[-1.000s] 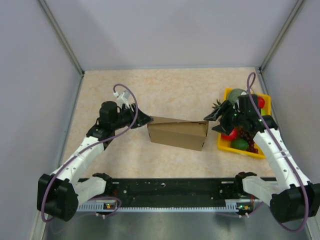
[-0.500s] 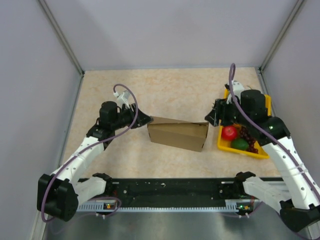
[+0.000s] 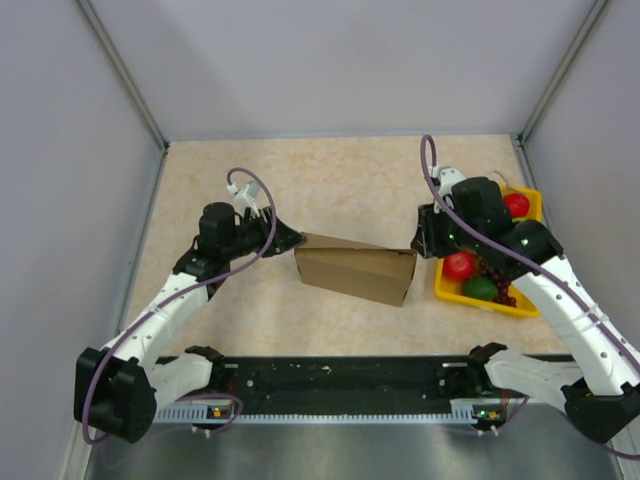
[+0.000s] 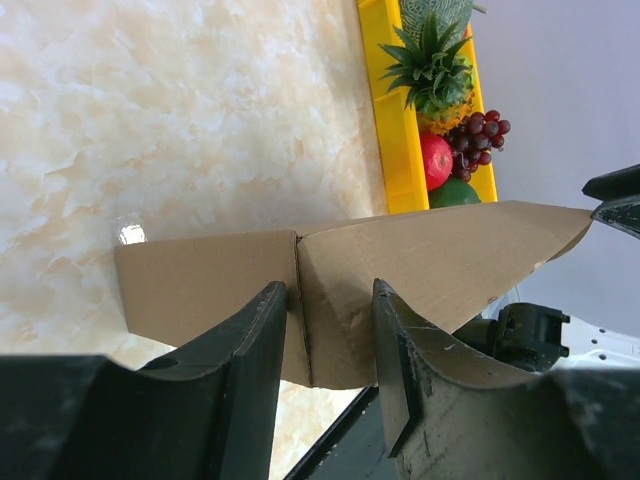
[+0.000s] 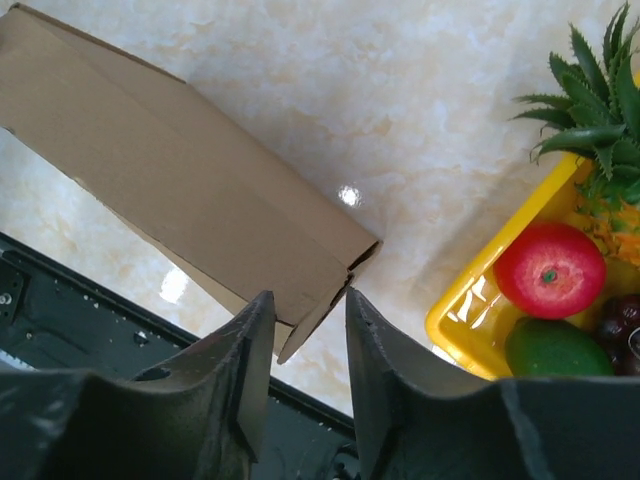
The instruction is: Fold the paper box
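The paper box [image 3: 355,267] is a brown cardboard carton lying in the middle of the table, partly folded, with loose flaps at its right end. My left gripper [image 3: 292,240] is closed on the box's left end. In the left wrist view the box [image 4: 330,270] fills the gap between the left gripper's fingers. My right gripper [image 3: 418,240] is open and hovers at the box's right end. In the right wrist view the right gripper [image 5: 308,297] is above the box's open corner [image 5: 340,265]. Only the left gripper holds anything.
A yellow fruit tray [image 3: 478,303] stands right of the box, holding a red apple [image 3: 459,265], a green fruit [image 3: 480,288], grapes and a pineapple [image 4: 432,60]. Grey walls enclose the table on three sides. A black rail [image 3: 340,375] runs along the near edge.
My right arm has risen a little and turned its gripper beside the box's right end. The left arm and the box have not moved.
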